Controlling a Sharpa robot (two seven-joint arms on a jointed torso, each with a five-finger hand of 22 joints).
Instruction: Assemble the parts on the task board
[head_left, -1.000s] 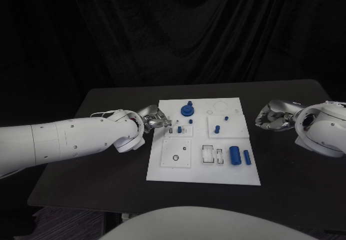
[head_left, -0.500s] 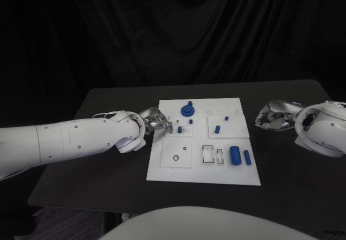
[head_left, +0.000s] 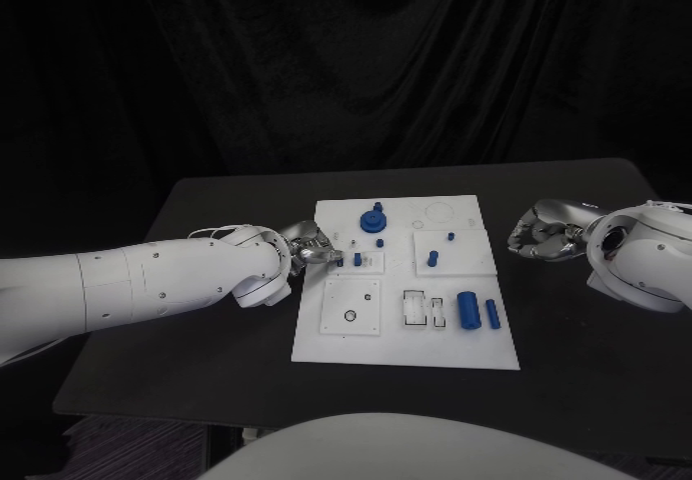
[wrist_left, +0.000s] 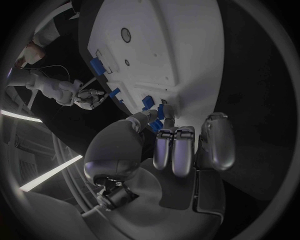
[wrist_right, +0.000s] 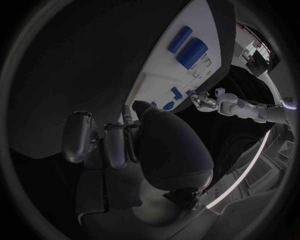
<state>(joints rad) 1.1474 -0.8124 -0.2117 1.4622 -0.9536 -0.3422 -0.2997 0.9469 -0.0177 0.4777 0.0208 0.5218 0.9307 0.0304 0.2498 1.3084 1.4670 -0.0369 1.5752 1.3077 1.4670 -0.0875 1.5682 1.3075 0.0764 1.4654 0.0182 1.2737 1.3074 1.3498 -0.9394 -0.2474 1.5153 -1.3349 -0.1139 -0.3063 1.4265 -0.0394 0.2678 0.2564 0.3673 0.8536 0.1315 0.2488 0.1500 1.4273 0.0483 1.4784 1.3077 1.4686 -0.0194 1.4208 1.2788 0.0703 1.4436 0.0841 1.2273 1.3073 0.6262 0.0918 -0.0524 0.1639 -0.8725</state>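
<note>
Several blue parts (head_left: 470, 309) lie loose on the task board (head_left: 405, 353); assembly appears incomplete. Left hand (head_left: 315, 250) reaches over the board's edge, grip indeterminate. Right hand (head_left: 544, 232) curled, empty, beside the board.

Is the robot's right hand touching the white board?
Apart. In the head view the right hand hovers over the black table, with a plain dark gap between it and the task board.

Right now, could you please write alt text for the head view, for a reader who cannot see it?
A white task board lies on a black table, with small blue parts lying on it or standing in it. The left hand reaches over the board's left edge beside a small blue peg; the right hand hangs curled off the board's right side.
</note>
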